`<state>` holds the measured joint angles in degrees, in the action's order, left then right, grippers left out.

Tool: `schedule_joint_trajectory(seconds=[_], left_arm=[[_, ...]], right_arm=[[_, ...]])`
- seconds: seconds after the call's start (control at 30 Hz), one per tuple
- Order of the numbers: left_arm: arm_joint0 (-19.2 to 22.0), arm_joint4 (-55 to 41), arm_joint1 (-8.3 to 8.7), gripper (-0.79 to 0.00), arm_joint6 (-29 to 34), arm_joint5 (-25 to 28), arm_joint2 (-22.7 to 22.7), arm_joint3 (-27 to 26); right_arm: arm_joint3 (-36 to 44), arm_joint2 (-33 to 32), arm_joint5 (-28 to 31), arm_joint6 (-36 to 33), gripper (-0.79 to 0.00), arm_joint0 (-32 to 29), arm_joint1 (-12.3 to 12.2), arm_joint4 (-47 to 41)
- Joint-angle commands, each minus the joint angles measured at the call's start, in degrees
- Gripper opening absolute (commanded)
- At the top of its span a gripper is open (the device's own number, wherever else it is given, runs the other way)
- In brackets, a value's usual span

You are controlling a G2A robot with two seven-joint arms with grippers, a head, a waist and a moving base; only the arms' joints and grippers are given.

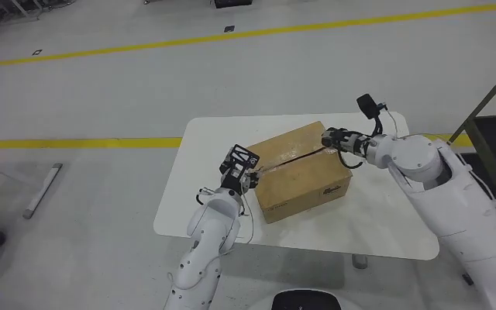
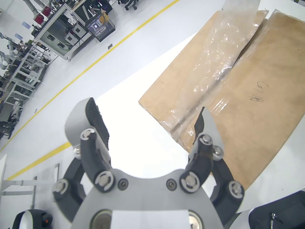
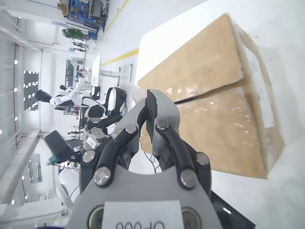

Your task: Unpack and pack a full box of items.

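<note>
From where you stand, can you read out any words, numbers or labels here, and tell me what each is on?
Pen scrawl on the box's top beside the tape: handwritten, too unclear to read.
Dark mark on the box's side: too small.
White label behind the right tool: upside down, cut off at the edge.
White patch behind the left tool: blank.

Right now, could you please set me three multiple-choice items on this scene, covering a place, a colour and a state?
1. Where does the cardboard box stand? A on the floor; B on the white table; C on a shelf.
2. What colour is the tape along its seam? A red; B black; C clear.
3. How is the left gripper? A open; B shut; C shut on the box.
Answers: B, the table's bare top surrounds it; C, cardboard shows through it; A, it gapes wide around nothing.
</note>
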<state>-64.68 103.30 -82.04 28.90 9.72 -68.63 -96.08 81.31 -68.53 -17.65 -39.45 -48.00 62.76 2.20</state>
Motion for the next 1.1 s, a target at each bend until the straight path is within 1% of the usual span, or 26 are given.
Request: schedule_joint_trajectory(seconds=[0.0, 0.03, 0.1, 0.13, 0.17, 0.2, 0.33, 0.57, 0.73, 1.07], left_arm=[[0.1, 0.0, 0.01, -0.471, 0.0, 0.0, 0.0, 0.2], [0.2, 0.0, 0.01, -0.536, 0.0, -0.1, 0.0, 0.3], [0.4, 0.1, -0.01, -0.616, -0.1, -0.1, 0.1, 0.6], [0.5, 0.0, -0.03, -0.693, -0.1, 0.0, 0.2, 0.9], [0.7, 0.0, -0.05, -0.727, -0.2, 0.1, 0.3, 1.1], [0.9, 0.0, -0.07, -0.785, -0.3, 0.3, 0.6, 1.4], [1.8, -0.9, -0.26, -0.785, -0.8, 1.4, 1.7, 2.7], [3.9, -2.2, -0.66, -0.785, -2.0, 3.7, 4.2, 6.2], [6.0, -3.5, -1.12, -0.785, -1.9, 4.2, 5.9, 9.1], [10.4, -9.3, -2.57, -0.785, 3.9, 2.7, 8.7, 14.4]], right_arm=[[-1.1, 0.2, -0.6, -0.1, -0.785, -0.1, 0.0, 0.7], [-1.7, 0.3, -1.3, -0.2, -0.785, -0.2, 0.0, 1.0], [-2.2, 0.3, -2.4, -0.5, -0.785, -0.2, 0.0, 1.3], [-2.6, 0.2, -3.1, -0.7, -0.785, -0.3, -0.1, 1.5], [-2.9, 0.3, -4.1, -1.1, -0.785, -0.2, -0.1, 1.7], [-3.2, 0.1, -4.8, -1.4, -0.785, -0.1, -0.1, 1.5], [-4.0, 0.3, -7.2, -1.6, -0.785, 0.4, -0.1, 1.9], [-4.9, 2.3, -8.5, -0.8, -0.785, 2.0, 0.4, 3.4], [-6.2, 3.8, -10.5, -0.8, -0.785, 3.5, 0.8, 4.8], [-8.1, 6.4, -12.9, -1.5, -0.785, 6.0, 1.4, 7.5]])
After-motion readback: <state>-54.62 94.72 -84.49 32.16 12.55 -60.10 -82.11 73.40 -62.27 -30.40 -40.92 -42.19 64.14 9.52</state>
